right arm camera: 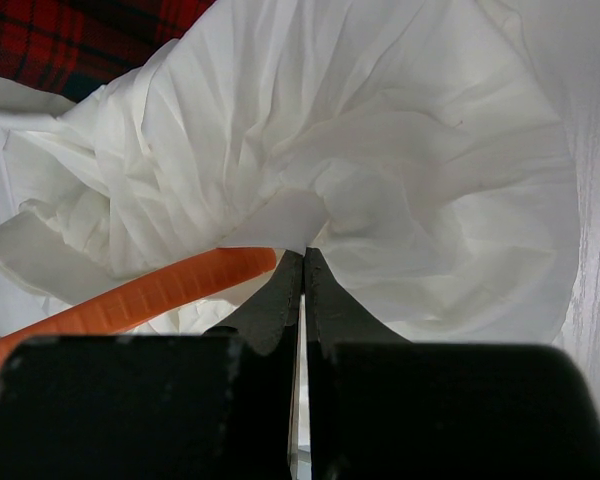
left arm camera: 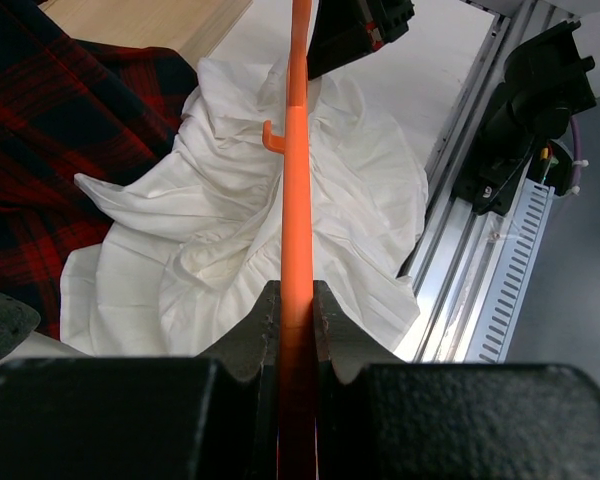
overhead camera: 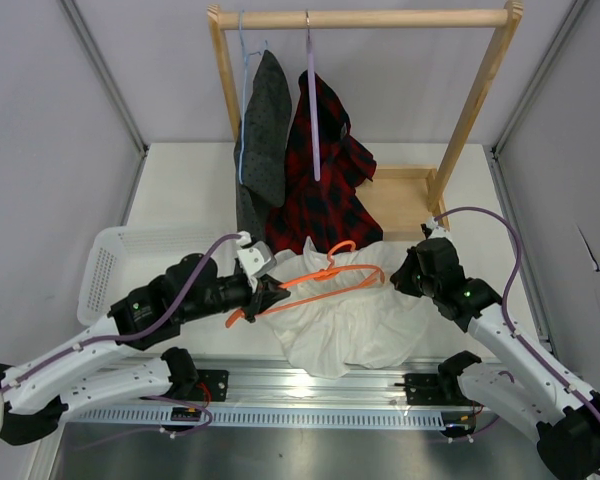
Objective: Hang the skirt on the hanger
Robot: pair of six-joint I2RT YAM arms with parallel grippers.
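The skirt (right arm camera: 400, 150) lies crumpled just in front of the plaid shirt (overhead camera: 325, 190), with the hanger (left arm camera: 298, 180) across it. The left end effector (left arm camera: 292, 300) pinches the hanger's bar. The right end effector (right arm camera: 302, 262) is pressed together on a thin skirt fold, which could slip free when pulled.

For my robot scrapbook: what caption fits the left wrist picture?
Left tool clamps the orange hanger over the crumpled white skirt.

Bright, even, diffuse light fills the overhead view, leaving only soft shadows on the desk (overhead camera: 180, 190). The white skirt (right arm camera: 400, 150) is nearly overexposed in the right wrist view, its folds still readable. The left hand (left arm camera: 296, 305) and right hand (right arm camera: 303, 275) sit dark and soft-focused at the bottom edges
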